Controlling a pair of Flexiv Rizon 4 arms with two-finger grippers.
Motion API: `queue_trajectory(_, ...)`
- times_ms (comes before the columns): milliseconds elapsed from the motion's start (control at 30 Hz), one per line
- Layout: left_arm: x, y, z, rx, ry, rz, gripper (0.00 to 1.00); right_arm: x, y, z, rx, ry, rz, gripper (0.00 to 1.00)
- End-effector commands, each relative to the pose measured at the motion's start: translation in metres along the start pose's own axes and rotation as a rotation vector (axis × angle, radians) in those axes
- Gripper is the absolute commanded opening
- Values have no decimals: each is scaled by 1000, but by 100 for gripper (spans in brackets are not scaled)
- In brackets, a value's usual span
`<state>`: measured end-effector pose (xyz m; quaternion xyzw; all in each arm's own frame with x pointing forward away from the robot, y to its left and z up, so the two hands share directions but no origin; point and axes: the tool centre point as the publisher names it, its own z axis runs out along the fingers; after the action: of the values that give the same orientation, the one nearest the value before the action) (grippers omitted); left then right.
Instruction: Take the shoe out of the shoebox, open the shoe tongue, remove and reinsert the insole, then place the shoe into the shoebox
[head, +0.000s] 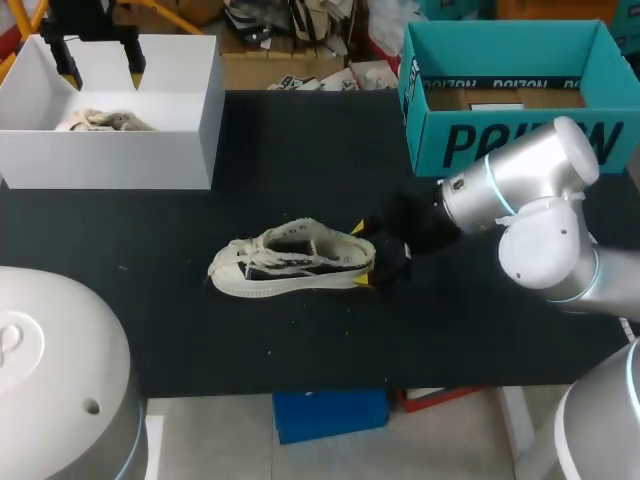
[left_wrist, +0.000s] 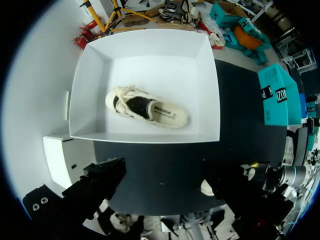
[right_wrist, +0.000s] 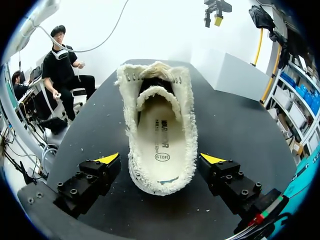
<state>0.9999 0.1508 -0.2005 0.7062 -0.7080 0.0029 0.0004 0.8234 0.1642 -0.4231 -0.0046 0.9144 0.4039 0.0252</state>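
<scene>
Wide jaws of the right arm (head: 520, 200) flank the heel of the shoe (right_wrist: 159, 130), gripping nothing.
The shoe lies mid-frame on the black tabletop (head: 300, 340), tongue (right_wrist: 159, 95) apparently open, insole (right_wrist: 159, 140) in. The likely next move is to close on the heel and steady it. The left jaws hang wide over the white box (head: 190, 140) at upper left, which contains a second shoe (left_wrist: 147, 107).

White box (left_wrist: 145, 50) sits on the black table (left_wrist: 240, 125) with a cream shoe (left_wrist: 147, 107) inside, lying diagonally across the middle of its floor, dark opening facing up. My left gripper (left_wrist: 165, 187) hangs over the box's near wall, fingers spread wide with nothing between them. A teal box (left_wrist: 280, 97) is well off to one side of the white box. The right arm (left_wrist: 292, 175) pokes in past the white box's near corner, with a pale sliver of another shoe (left_wrist: 207, 187) just beside it.
</scene>
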Motion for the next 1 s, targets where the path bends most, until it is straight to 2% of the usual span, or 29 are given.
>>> queue_trajectory(33, 0, 0, 0, -2, -2, -1, 100, -3, 1, 9, -8, 3, -1, 100)
queue_trajectory(333, 0, 0, 0, -2, -2, -1, 100, -3, 5, 13, -16, 9, -6, 100)
queue_trajectory(733, 0, 0, 0, -2, -2, -1, 100, -3, -3, 26, -41, 32, 16, 100)
queue_trajectory(767, 0, 0, 0, -2, -2, -1, 100, -4, -3, 26, -32, 27, 23, 40)
queue_trajectory(800, 0, 0, 0, -2, -2, -1, 100, -4, -4, 26, -41, 26, 22, 0)
queue_trajectory(1000, 0, 0, 0, -2, -2, -1, 100, -4, -4, 26, -41, 26, 22, 0)
